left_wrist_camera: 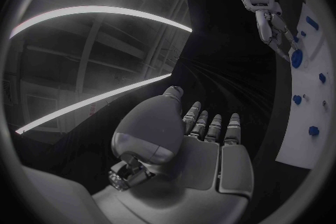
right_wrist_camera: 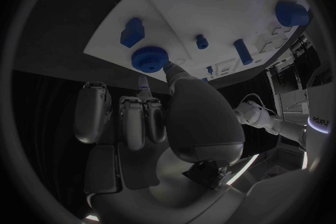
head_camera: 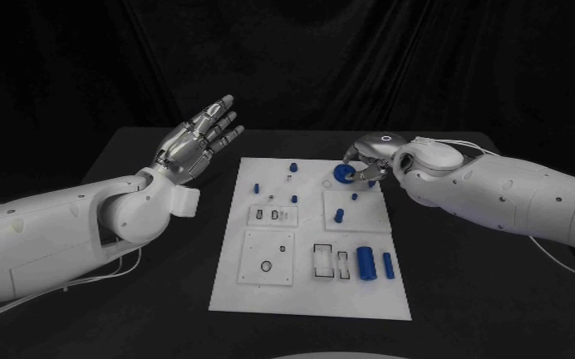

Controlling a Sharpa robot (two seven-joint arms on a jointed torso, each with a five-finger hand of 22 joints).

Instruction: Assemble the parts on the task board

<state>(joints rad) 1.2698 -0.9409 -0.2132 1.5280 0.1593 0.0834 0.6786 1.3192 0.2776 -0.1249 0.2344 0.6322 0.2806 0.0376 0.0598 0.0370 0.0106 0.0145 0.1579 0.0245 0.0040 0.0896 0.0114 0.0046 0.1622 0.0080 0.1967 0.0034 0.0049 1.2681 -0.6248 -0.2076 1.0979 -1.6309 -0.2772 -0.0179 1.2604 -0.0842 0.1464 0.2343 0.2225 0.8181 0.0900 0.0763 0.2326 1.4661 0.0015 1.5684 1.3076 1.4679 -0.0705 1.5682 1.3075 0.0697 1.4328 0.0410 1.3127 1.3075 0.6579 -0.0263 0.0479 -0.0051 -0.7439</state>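
Blue gear [head_camera: 341,174] on the task board's [head_camera: 306,297] far side, right hand closing in on it, awaits seating, I judge; left hand [head_camera: 198,143] spread, idle.

One white task board [head_camera: 307,292], two silver hands, one blue gear [head_camera: 343,174], and two large blue cylinders lying side by side.

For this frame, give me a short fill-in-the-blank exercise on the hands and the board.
1. The right hand reaches for a blue ____ part at the task board's far edge.
2. The left hand, raised beside the board, holds ____.
3. The two big blue cylinders lie near the board's ____ right corner.

Missing: round; nothing; near
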